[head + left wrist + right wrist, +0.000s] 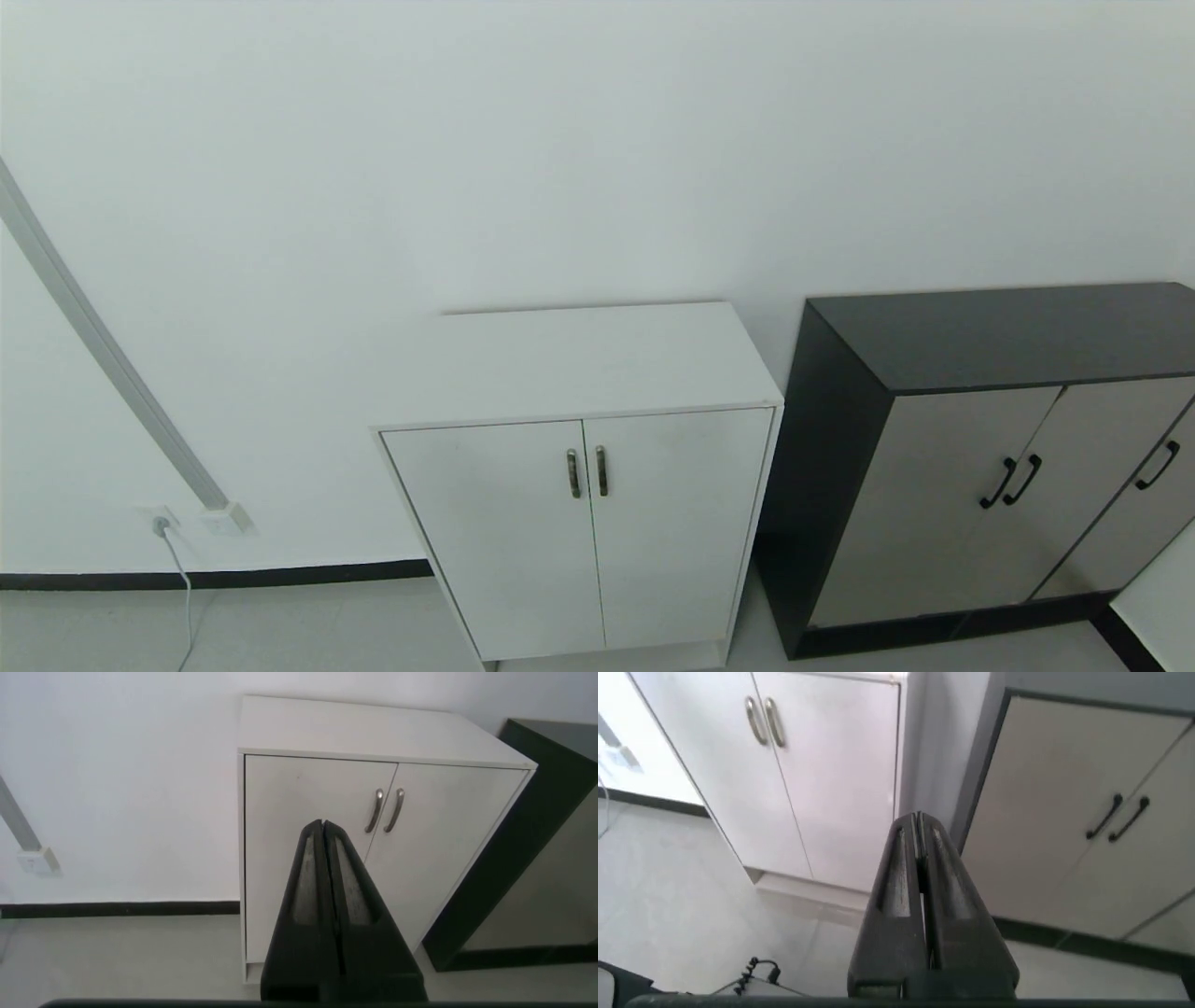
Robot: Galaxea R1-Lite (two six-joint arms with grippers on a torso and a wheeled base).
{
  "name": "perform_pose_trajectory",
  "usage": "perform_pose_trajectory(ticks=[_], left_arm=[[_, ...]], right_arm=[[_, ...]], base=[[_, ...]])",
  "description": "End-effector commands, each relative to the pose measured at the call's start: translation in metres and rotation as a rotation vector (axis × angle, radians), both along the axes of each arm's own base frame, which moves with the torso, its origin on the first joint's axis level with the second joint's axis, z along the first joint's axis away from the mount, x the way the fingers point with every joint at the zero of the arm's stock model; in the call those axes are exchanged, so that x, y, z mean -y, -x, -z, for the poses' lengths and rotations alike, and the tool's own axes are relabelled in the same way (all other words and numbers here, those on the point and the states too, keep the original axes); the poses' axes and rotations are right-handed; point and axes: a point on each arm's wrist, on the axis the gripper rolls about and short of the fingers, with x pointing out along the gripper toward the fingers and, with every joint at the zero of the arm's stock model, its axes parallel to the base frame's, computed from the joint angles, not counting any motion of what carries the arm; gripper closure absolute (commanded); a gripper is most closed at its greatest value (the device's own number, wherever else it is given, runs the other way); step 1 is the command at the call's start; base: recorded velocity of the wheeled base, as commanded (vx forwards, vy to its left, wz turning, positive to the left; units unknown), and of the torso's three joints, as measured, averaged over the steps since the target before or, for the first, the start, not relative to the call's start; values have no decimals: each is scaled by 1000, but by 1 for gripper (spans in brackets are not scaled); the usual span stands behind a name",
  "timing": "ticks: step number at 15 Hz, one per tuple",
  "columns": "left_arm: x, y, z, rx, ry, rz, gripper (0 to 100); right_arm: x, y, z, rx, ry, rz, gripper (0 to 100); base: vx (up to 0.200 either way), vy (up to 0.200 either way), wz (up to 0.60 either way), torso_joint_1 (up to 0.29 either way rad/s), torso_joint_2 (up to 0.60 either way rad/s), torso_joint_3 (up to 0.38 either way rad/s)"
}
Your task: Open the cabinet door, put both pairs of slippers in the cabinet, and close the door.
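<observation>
Left gripper [322, 833] and right gripper [918, 823], fingers pressed together, empty — white cabinet [504, 541] stands closed, stiff doors probably light to swing; grip the slim centre handles [572, 472].

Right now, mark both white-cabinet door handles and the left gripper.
Left door handle [572, 473], head view, mid-bar.
Right door handle [602, 470], head view, mid-bar.
Left gripper [323, 825], left wrist view, between its shut fingertips.

Shut doors [504, 532] hide the inside of the white cabinet [579, 364]; its foot runs off the head view's lower edge. The black cabinet [840, 439] is cut by the right edge there.
</observation>
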Motion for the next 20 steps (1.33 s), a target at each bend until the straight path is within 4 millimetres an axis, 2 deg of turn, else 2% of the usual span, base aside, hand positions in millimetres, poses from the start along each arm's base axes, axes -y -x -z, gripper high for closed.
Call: perform_pose_trajectory(ticks=[1, 4, 11, 13, 15, 20], left_arm=[[0, 0, 0, -1, 2, 0, 100], [0, 0, 0, -1, 2, -2, 100], [0, 0, 0, -1, -1, 0, 100], [0, 0, 0, -1, 1, 0, 100], [0, 0, 0, -1, 1, 1, 100], [0, 0, 0, -1, -1, 0, 100]], right_arm=[[2, 4, 1, 51, -17, -95, 100], [0, 3, 1, 32, -23, 55, 100], [-3, 5, 1, 71, -13, 264, 100], [-3, 6, 2, 83, -22, 254, 100], [-3, 10, 2, 121, -119, 232, 100], [-2, 10, 2, 130, -124, 269, 100]], base=[[0, 0, 0, 0, 0, 0], [0, 0, 0, 0, 0, 0], [0, 0, 0, 0, 0, 0], [0, 0, 0, 0, 0, 0], [0, 0, 0, 0, 0, 0], [0, 0, 0, 0, 0, 0]])
